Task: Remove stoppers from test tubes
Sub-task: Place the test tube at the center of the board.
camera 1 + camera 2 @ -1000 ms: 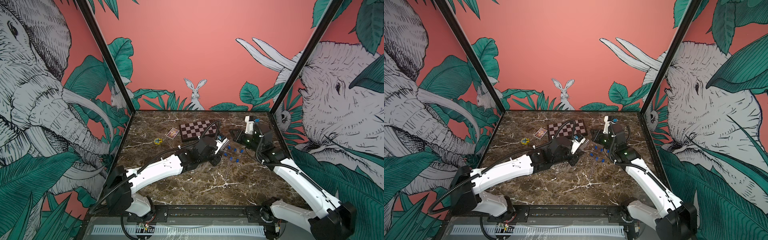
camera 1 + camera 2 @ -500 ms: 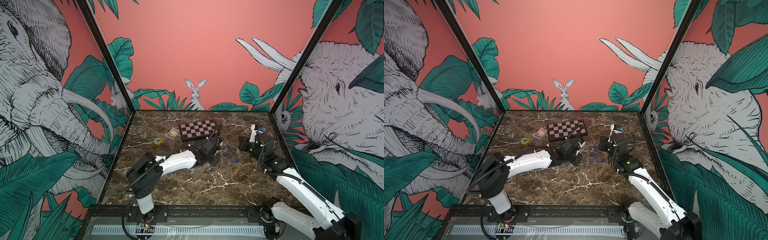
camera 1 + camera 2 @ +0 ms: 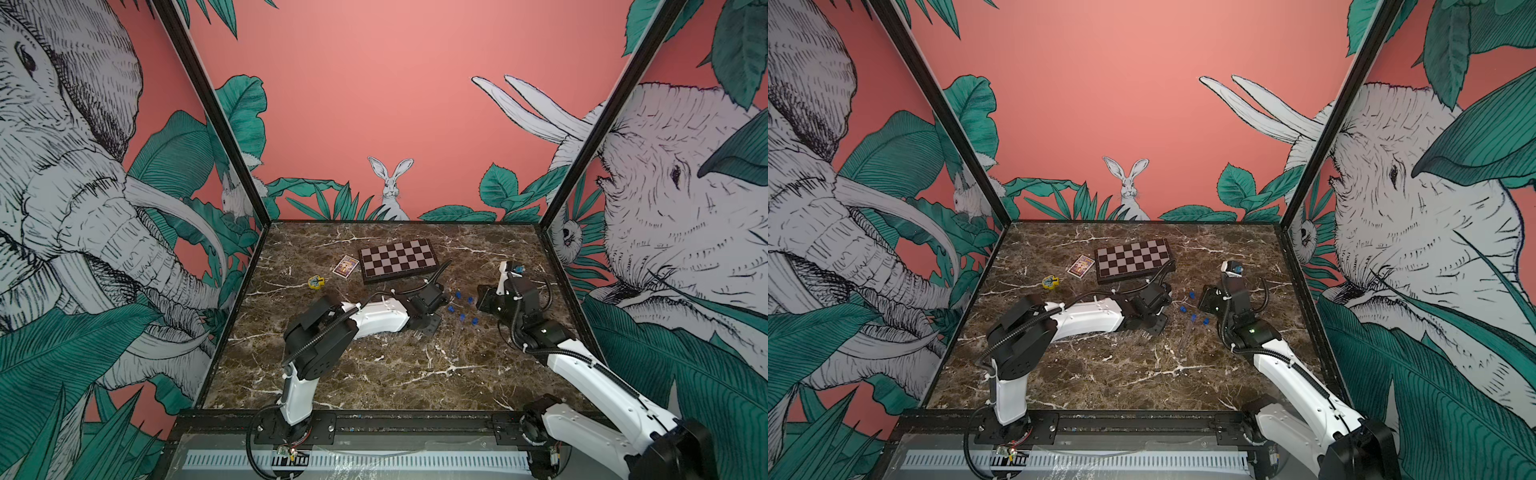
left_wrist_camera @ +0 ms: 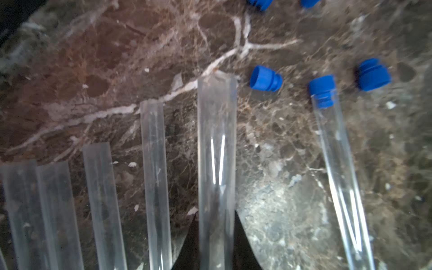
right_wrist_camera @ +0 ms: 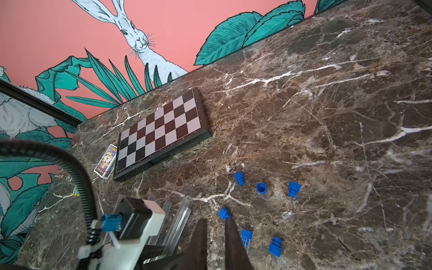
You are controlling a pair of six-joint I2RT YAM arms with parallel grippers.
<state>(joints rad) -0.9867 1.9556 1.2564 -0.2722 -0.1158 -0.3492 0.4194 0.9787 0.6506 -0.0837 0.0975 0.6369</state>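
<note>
- One tube [image 4: 339, 168] is capped. Its blue stopper [image 4: 322, 90] sits in the mouth, and the tube lies flat on the table [image 4: 280, 222], apart from the others.
- The held tube [image 4: 216, 152] has an open mouth and is clamped between the jaws of the left gripper [image 4: 216, 224]. It is low at the table, beside a row of open tubes [image 4: 102, 198] lying side by side. Whether it already touches the marble cannot be told.
- Five loose stoppers [image 5: 261, 188] lie scattered beyond the tube mouths, and one [image 4: 265, 78] is just beside the held tube's mouth.
- The step in hand, as I judge it, is laying this uncapped tube into the row.
  - Lower it until it rests parallel to its neighbour [image 4: 155, 175] without bumping it.
  - Then ease the jaws apart slowly, since a round tube on smooth marble will likely roll if dropped or nudged.
- Retreat upward or along the tube's axis, so the fingers neither sweep the row nor flick the nearby stopper.
- The right gripper [image 5: 215, 224] hangs above the stoppers, its jaws a little apart with nothing between them. It is well placed to pinch the capped tube's stopper once the left gripper steadies that tube.
- Farther back, clear of the work, are a chessboard [image 5: 161, 133], a card box [image 5: 106, 161] and a yellow toy [image 3: 316, 282].
</note>
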